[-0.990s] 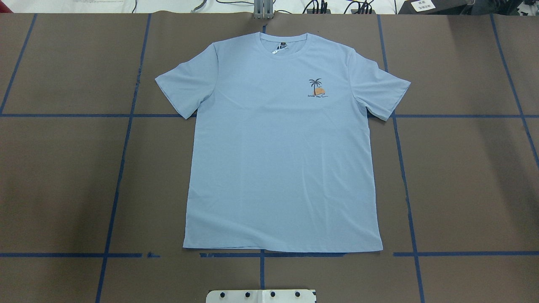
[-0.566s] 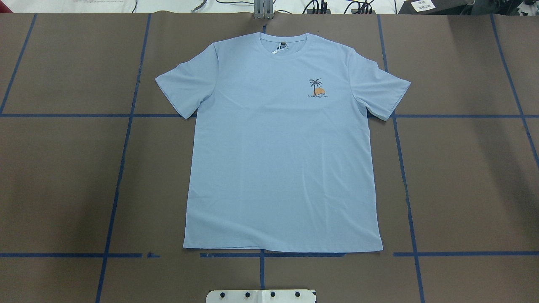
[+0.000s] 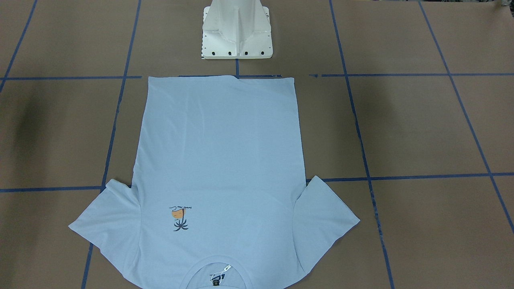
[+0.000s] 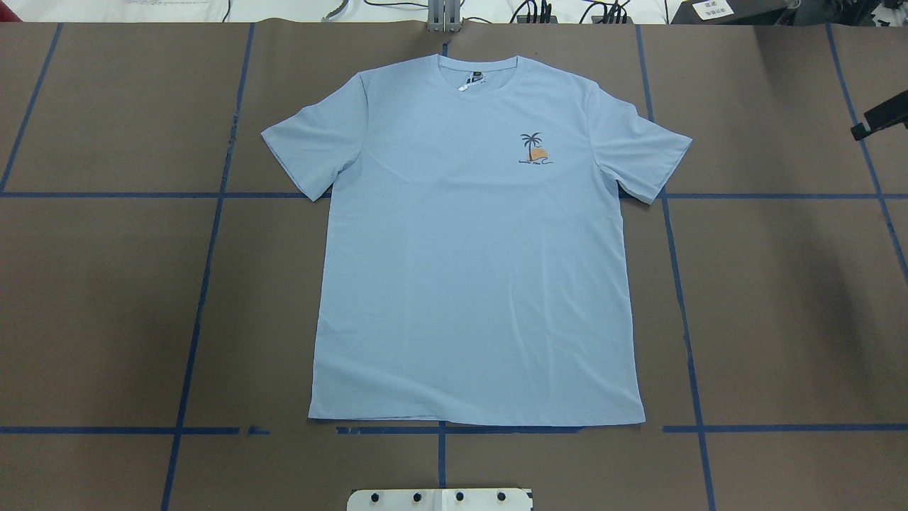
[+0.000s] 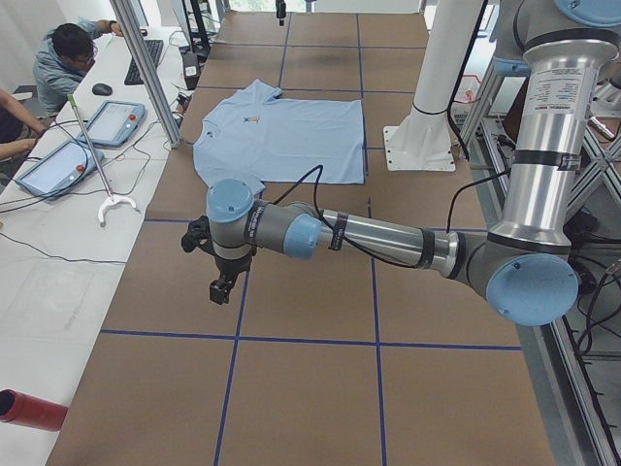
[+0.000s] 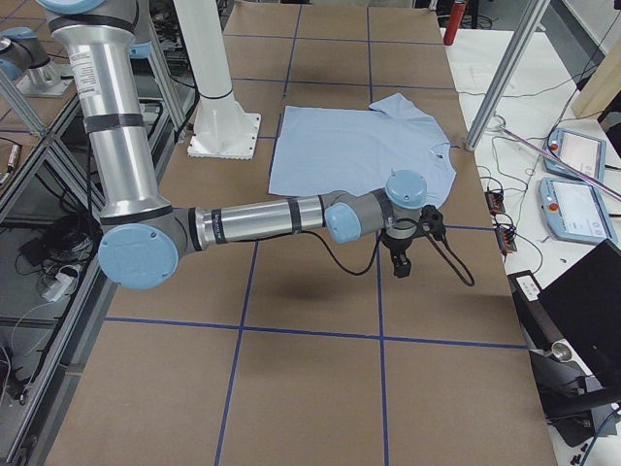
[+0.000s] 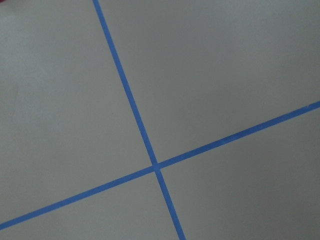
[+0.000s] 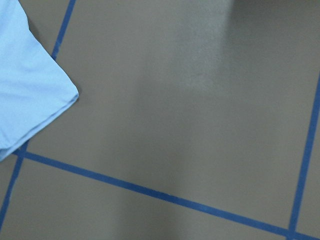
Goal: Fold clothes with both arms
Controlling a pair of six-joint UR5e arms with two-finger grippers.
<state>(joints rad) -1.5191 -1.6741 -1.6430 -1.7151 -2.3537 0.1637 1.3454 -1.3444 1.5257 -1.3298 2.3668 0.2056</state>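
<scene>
thin matt cloth T-shirt [image 4: 468, 284], matt brown table [image 4: 780, 298]

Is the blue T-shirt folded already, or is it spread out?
Spread out. The T-shirt lies flat on the table with its print facing up, both sleeves are extended, and nothing is folded over.

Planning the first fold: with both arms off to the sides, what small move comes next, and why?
Probably bring the right gripper inward toward the sleeve on its side: the T-shirt lies flat, unfolded, and this gripper and the left gripper hang clear of it.
</scene>
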